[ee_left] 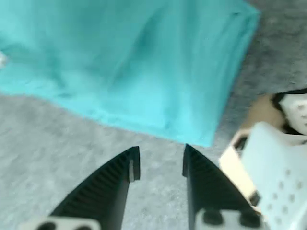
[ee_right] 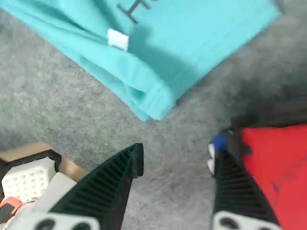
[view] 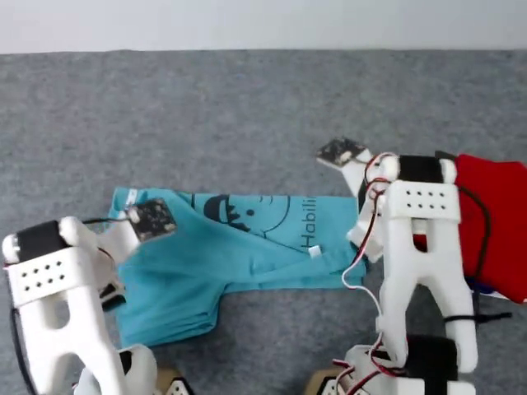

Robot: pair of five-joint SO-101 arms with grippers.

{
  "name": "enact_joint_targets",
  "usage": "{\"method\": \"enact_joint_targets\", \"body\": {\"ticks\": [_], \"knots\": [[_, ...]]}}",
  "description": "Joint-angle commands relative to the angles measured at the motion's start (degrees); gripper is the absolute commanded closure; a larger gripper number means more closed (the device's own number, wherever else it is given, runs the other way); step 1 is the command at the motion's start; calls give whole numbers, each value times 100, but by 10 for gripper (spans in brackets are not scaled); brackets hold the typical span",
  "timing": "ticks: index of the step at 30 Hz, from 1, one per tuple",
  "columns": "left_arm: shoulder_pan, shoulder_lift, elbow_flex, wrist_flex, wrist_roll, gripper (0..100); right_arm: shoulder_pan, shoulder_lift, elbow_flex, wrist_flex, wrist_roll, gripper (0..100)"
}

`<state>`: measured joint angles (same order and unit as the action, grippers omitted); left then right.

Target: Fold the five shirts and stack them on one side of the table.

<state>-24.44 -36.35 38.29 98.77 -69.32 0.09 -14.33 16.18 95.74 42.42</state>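
A teal shirt (view: 239, 247) with a dark cartoon print lies partly folded in the middle of the grey carpeted table, one sleeve end hanging toward the near edge. My left gripper (ee_left: 160, 165) hovers open just off the teal shirt's (ee_left: 129, 62) left edge, holding nothing. My right gripper (ee_right: 177, 160) is open wide above the carpet, beside the folded corner of the teal shirt (ee_right: 153, 57) with its small white tag (ee_right: 117, 39). A red shirt (view: 494, 222) lies at the table's right side, and the red shirt (ee_right: 276, 167) sits next to one right fingertip.
Both white arms rise from the near edge: the left arm (view: 58, 288) and the right arm (view: 420, 247) with loose wires. A bit of blue cloth (view: 482, 286) peeks from under the red shirt. Bare grey carpet stretches across the far half of the table.
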Motion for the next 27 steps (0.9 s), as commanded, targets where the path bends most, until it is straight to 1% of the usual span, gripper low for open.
{"method": "enact_joint_targets", "body": {"ticks": [1, 3, 5, 6, 9, 10, 11, 12, 14, 16, 21, 27], "knots": [[-220, -79, -611, 18, -44, 841, 4, -382, -659, 4, -105, 724], [-229, -79, -708, -299, 334, 844, 4, -338, -826, -391, -149, 725], [-211, -70, -673, -756, 958, 870, 4, -215, -870, -998, -527, 736], [-193, -70, -629, -967, 1213, 890, 4, -127, -862, -1314, -800, 760], [-70, -70, -312, -1565, 1899, 970, -110, 251, -844, -2062, -1477, 892], [9, -70, -171, -1705, 2127, 994, -171, 400, -844, -2237, -1574, 941], [79, -70, -40, -1811, 2347, 996, -268, 558, -844, -2387, -1618, 985], [167, -70, 101, -1908, 2541, 993, -374, 734, -844, -2536, -1626, 994], [360, -70, 382, -2084, 2901, 994, -549, 1103, -870, -2747, -1644, 970], [571, -62, 690, -2233, 3191, 994, -708, 1473, -879, -3081, -1644, 990], [862, -62, 1552, -2734, 3358, 994, -734, 2396, -879, -3776, -1635, 988], [844, -62, 2035, -3015, 3332, 994, -734, 3090, -879, -4207, -1618, 988]]}}
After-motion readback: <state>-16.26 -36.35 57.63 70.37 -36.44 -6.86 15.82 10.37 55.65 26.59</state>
